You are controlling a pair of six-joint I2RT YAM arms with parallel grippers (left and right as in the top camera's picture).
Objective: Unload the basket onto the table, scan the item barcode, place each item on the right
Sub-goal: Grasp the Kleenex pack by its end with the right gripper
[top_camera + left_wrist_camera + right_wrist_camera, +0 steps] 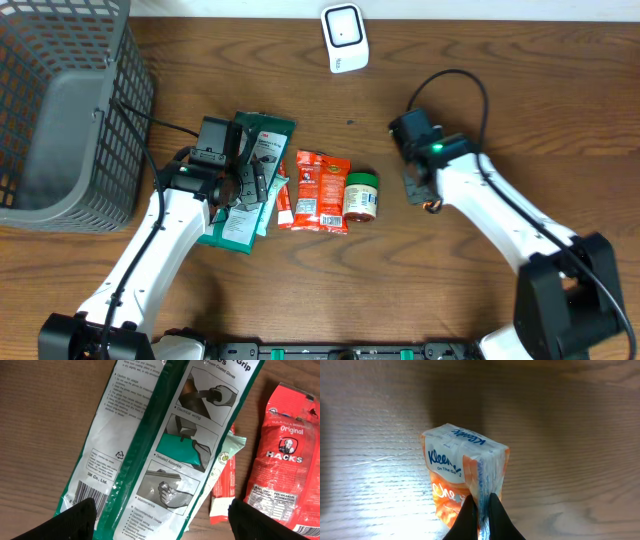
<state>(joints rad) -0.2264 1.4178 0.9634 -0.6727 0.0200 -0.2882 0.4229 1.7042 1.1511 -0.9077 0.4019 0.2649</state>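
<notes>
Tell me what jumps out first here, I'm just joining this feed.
The right pincer is shut on an orange Kleenex pack, on the robot's right. The open left pincer hovers over a green glove packet beside a red Hacks bag. The white scanner sits top centre overhead.

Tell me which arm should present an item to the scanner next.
Right. The right gripper is shut on the tissue pack; the left gripper hangs open over the glove packet, holding nothing.

Basket (135, 95) blocks the left; open table (560, 100) right of scanner (345, 38).
</notes>
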